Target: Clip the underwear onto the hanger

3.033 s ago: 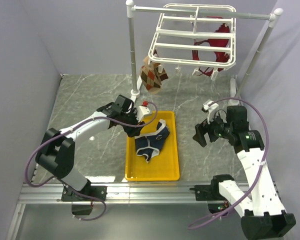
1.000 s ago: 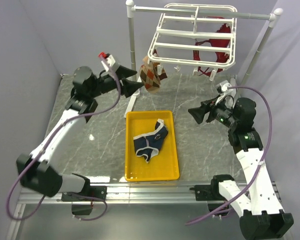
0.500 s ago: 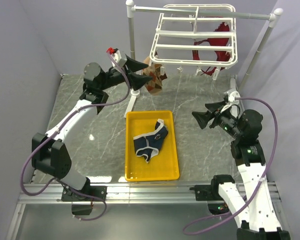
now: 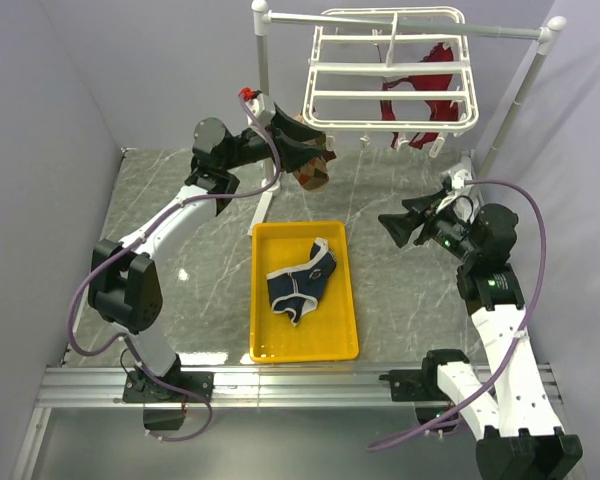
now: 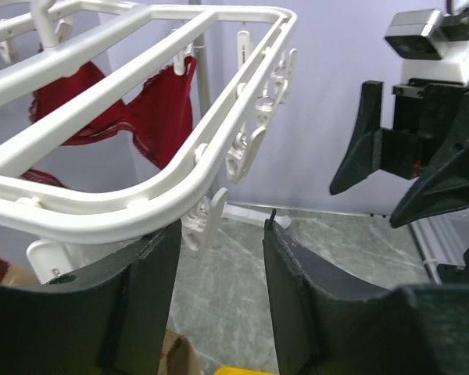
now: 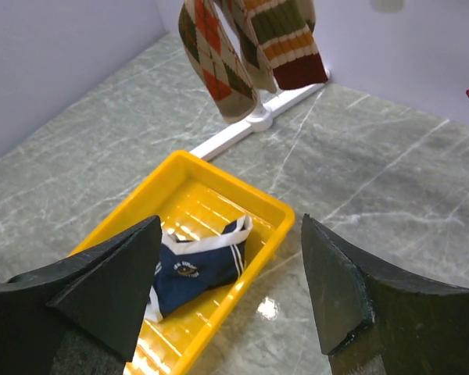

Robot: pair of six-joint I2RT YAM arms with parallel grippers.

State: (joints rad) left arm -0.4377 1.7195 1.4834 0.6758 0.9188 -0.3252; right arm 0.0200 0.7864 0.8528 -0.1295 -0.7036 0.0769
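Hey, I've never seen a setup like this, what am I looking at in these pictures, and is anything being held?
Two robot arms stand at a grey table. One picture looks down from above; the other two come from cameras on the wrists. The left pincer is open beside the white hanger's rim; the right pincer is open and empty. Navy underwear lies in a yellow tray. A red garment and an argyle cloth hang up high. Nothing is held.

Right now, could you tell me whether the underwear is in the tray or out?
In: the underwear lies crumpled inside the yellow tray, not on the hanger.
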